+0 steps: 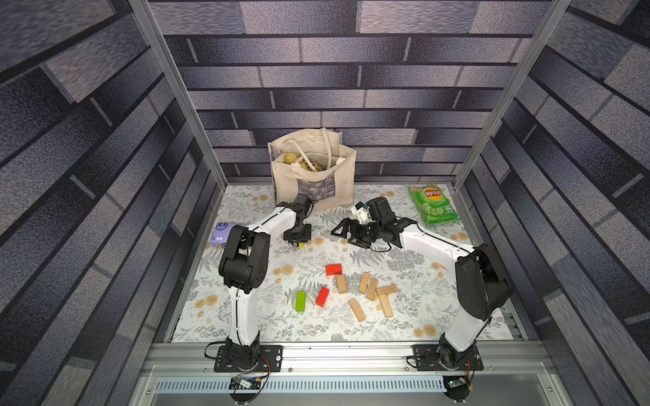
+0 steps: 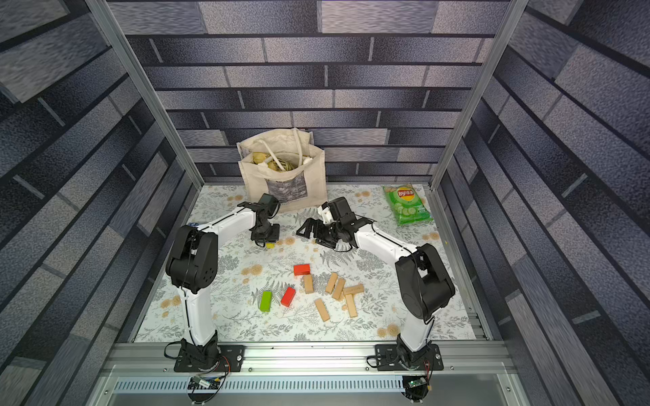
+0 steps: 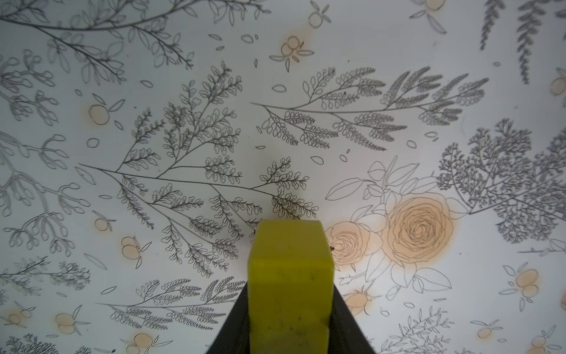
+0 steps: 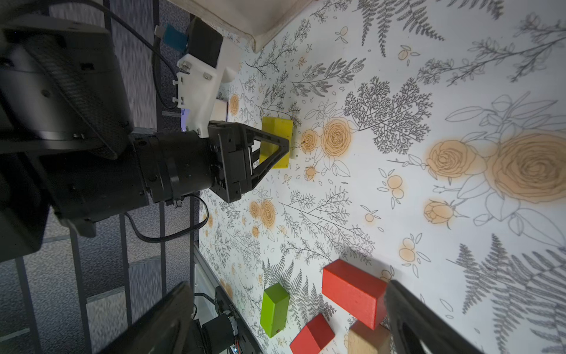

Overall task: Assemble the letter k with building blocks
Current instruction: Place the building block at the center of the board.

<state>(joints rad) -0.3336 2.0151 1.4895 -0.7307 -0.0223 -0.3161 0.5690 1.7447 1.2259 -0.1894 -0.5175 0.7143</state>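
Left wrist view: left gripper clamped across the narrow width of the yellow block, held level over the floral mat toward the back, contact unclear; right gripper spread wide and empty, near it. Blocks judged light, rigid, smooth wood, apt to twist, so pinch mid-length across the short width. Top view count: two red blocks, one green block, six tan blocks scattered nearer the front, ten with the yellow; no K laid out yet.
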